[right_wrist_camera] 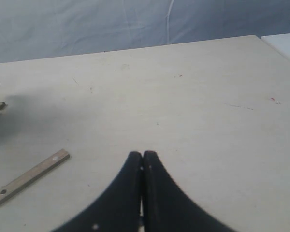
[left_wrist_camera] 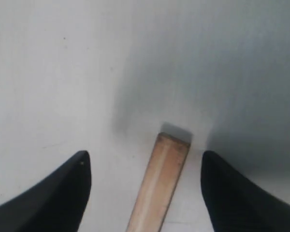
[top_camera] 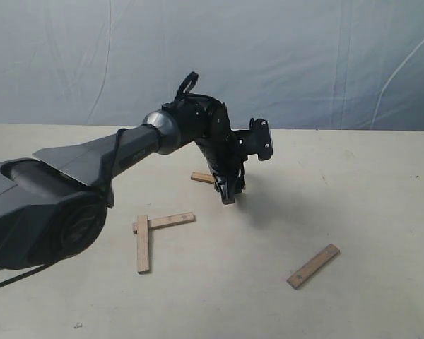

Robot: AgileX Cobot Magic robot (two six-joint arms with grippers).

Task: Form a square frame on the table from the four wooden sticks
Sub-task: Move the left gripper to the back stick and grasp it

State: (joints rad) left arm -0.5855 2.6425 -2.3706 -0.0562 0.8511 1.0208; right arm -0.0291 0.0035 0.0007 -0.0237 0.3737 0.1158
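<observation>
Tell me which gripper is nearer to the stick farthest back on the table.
Left. The left gripper is open astride that stick, a finger on each side; the right gripper, shut, is far off across the table.

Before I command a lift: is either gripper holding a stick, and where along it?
Nothing held: left gripper open astride the end of a stick; right gripper shut, empty.

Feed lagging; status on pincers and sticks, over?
Left pincer open, straddling one stick. Right pincer shut, empty. Two sticks form an L; fourth stick apart. Nothing blocking.
</observation>
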